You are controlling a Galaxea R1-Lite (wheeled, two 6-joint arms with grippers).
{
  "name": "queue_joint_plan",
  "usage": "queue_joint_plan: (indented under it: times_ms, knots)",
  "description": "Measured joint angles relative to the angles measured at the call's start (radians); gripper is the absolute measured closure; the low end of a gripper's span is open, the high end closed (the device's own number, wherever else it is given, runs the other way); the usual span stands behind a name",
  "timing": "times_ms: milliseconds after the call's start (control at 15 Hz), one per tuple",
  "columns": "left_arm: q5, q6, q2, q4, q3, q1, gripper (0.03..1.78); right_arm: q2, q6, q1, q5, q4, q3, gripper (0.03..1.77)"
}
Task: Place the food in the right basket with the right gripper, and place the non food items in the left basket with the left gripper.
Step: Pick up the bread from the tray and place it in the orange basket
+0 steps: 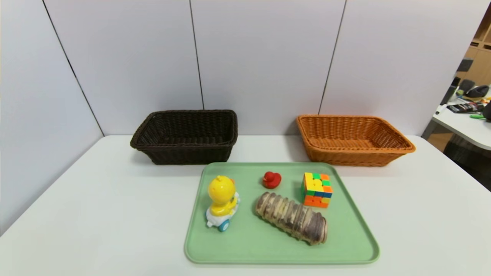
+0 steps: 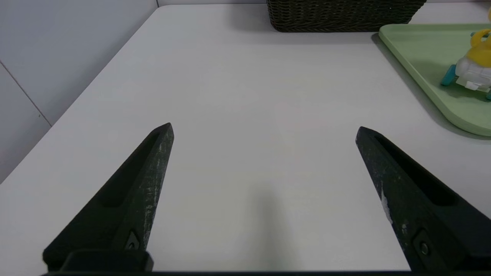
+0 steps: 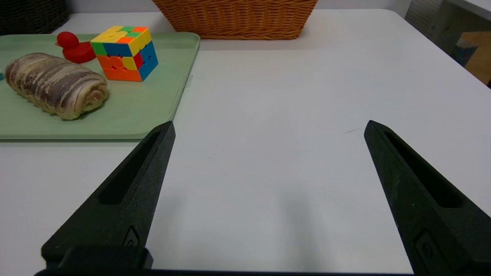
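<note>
A striped brown and cream bread loaf (image 1: 291,217) (image 3: 55,85) lies on the green tray (image 1: 268,249). With it on the tray are a yellow duck toy (image 1: 221,202) (image 2: 475,63) on a white wheeled base, a small red rubber duck (image 1: 271,179) (image 3: 73,48) and a multicoloured puzzle cube (image 1: 317,189) (image 3: 124,53). The dark brown left basket (image 1: 186,136) (image 2: 341,15) and the orange right basket (image 1: 353,140) (image 3: 238,19) stand empty behind the tray. My left gripper (image 2: 264,130) hangs open over bare table left of the tray. My right gripper (image 3: 268,128) hangs open over bare table right of the tray. Neither arm shows in the head view.
The white table (image 1: 96,199) runs to grey wall panels (image 1: 261,57) behind the baskets. A second desk (image 1: 466,126) with clutter stands off to the far right, beyond the table's edge.
</note>
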Motion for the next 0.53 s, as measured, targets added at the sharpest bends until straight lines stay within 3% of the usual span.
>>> queue_joint_plan:
  times_ms: [533]
  knots:
    - [0.000, 0.001, 0.000, 0.000, 0.000, 0.000, 0.12, 0.000, -0.007, -0.001, 0.001, 0.000, 0.000, 0.10]
